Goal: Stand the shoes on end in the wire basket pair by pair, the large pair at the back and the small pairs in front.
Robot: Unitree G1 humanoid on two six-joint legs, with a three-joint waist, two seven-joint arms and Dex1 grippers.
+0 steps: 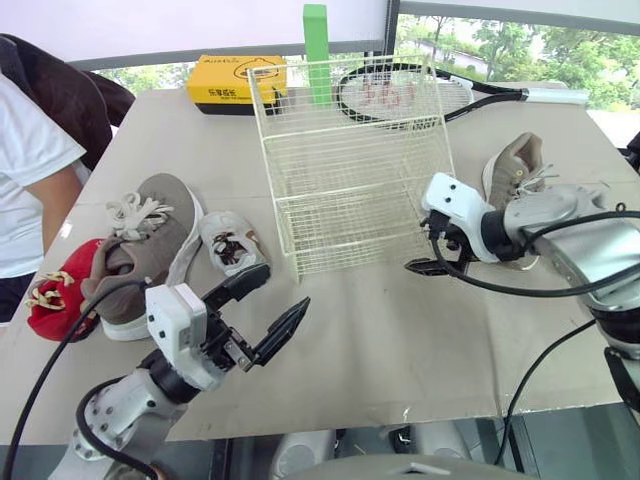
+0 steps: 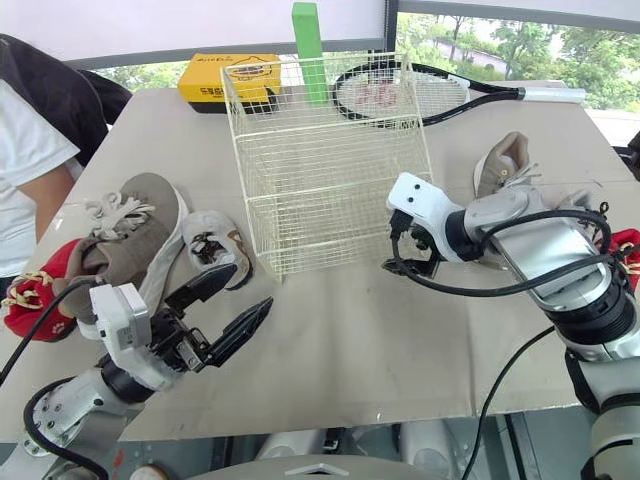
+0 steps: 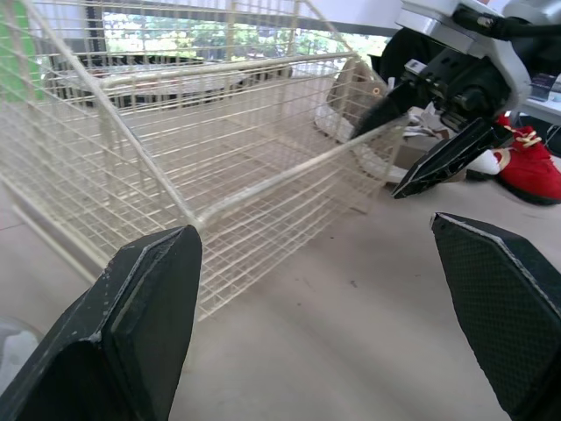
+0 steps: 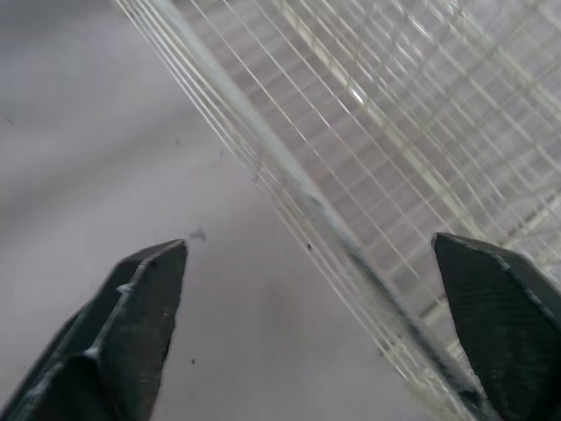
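The basket (image 1: 350, 170) stands in the middle of the surface (image 1: 400, 340), nearer the back edge, and all the shoes lie outside it.

Near the left edge, a grey shoe (image 1: 150, 235) lies on its sole with its laces loose. A white shoe (image 1: 232, 245) lies just beside it on the basket's side, and a red shoe (image 1: 60, 300) touches it on the side of the surface's left edge. Near the right edge, a second grey shoe (image 1: 515, 170) lies partly behind the right arm. A second red shoe (image 2: 625, 245) shows at the right edge itself.

The left claw (image 1: 285, 288) hangs over the front left part of the surface, released, its fingers wide apart and holding nothing. It is just in front of the white shoe. The right claw (image 1: 428, 255) is at the basket's front right corner, also released. Its fingers straddle the basket's upper wire edge without closing on it.

Along the back edge are a yellow box (image 1: 237, 82), a green block (image 1: 317, 40) and a racket (image 1: 400, 95). A person (image 1: 25, 170) sits by the left edge.
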